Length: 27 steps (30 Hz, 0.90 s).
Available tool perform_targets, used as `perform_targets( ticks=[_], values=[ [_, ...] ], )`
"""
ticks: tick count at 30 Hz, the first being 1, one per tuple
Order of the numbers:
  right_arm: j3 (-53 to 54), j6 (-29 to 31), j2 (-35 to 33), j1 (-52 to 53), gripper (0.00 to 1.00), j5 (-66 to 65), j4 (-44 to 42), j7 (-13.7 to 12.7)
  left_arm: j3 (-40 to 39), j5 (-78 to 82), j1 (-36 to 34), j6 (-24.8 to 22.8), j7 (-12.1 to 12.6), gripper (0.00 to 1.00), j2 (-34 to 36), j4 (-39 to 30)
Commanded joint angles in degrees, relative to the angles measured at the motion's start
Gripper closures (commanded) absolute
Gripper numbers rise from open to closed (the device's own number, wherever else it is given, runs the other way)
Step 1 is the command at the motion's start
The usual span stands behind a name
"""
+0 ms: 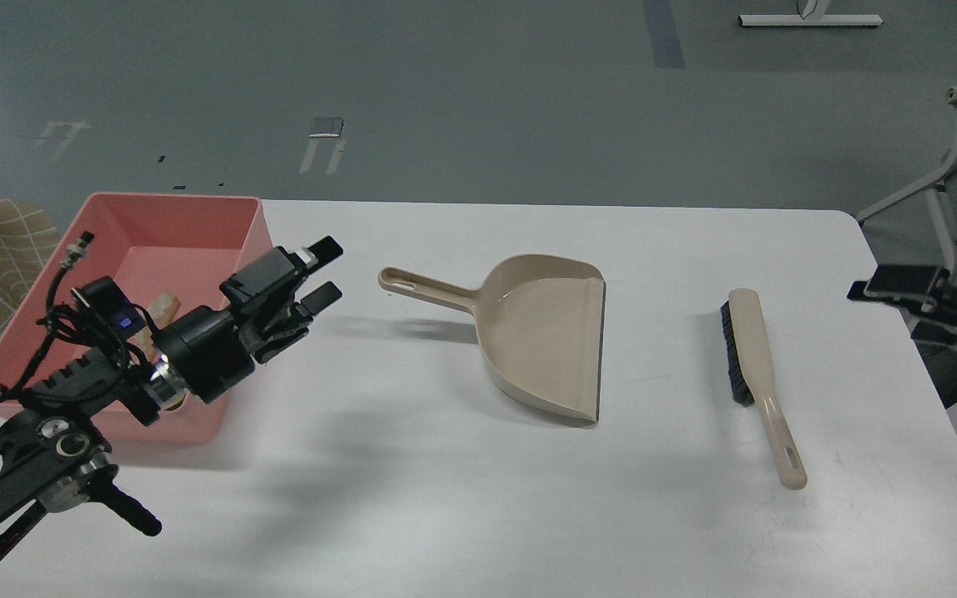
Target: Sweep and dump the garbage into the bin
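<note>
The pink bin (196,218) stands at the table's left. A whitish bread-like scrap (164,304) shows inside it, mostly hidden behind my left arm. The yellow sponge scrap is hidden. My left gripper (325,270) is open and empty, raised just right of the bin's right wall and left of the dustpan handle. My right gripper (890,303) is open and empty at the table's right edge, well apart from the brush.
The beige dustpan (545,332) lies mid-table with its handle pointing left toward my left gripper. The beige brush with black bristles (748,349) lies right of it, handle toward the front. White chair frames stand off the table's right side.
</note>
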Motion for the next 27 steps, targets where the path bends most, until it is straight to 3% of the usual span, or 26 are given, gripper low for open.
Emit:
perform_targets(
  ticks=[1, 4, 8, 12, 14, 18, 22, 27],
  values=[
    [6.88, -0.01, 3.51, -0.02, 0.05, 0.01, -0.54, 1.67, -4.48, -3.94, -2.67, 0.07, 0.54, 0.02, -0.02, -0.58],
    [14.64, -0.76, 8.1, -0.11, 0.05, 0.01, -3.79, 2.47, -5.64, -7.47, -8.49, 0.16, 0.63, 0.02, -0.11, 0.3],
    [28.49, -0.85, 21.08, 0.68, 0.05, -0.25, -16.41, 2.65, -5.2, -12.38, -18.92, 0.07, 1.24, 0.02, -0.29, 6.34],
    [33.88, -0.85, 25.93, 2.78, 0.05, -0.43, -25.05, 4.05, -4.67, -13.44, -25.62, 0.07, 1.68, 0.02, -1.69, 13.29],
    [33.63, -1.28, 29.18, 6.12, 0.05, -1.13, -29.7, 7.81, -4.58, -13.62, -30.7, -0.28, 1.86, 0.02, -6.15, 19.95],
    [33.62, -3.13, 32.35, 8.67, 0.05, -1.13, -35.69, 12.04, -4.58, -13.97, -36.43, -0.46, 2.38, 0.02, -11.7, 29.63],
    [33.36, -6.46, 37.09, 11.84, 0.05, -2.09, -44.55, 20.64, -4.5, -17.22, -42.76, -0.55, 3.44, 0.02, -19.17, 40.0],
    [31.79, -9.19, 41.84, 14.82, 0.05, -2.71, -52.38, 27.15, -4.58, -20.38, -45.84, -0.99, 4.22, 0.02, -23.74, 44.67]
  ],
)
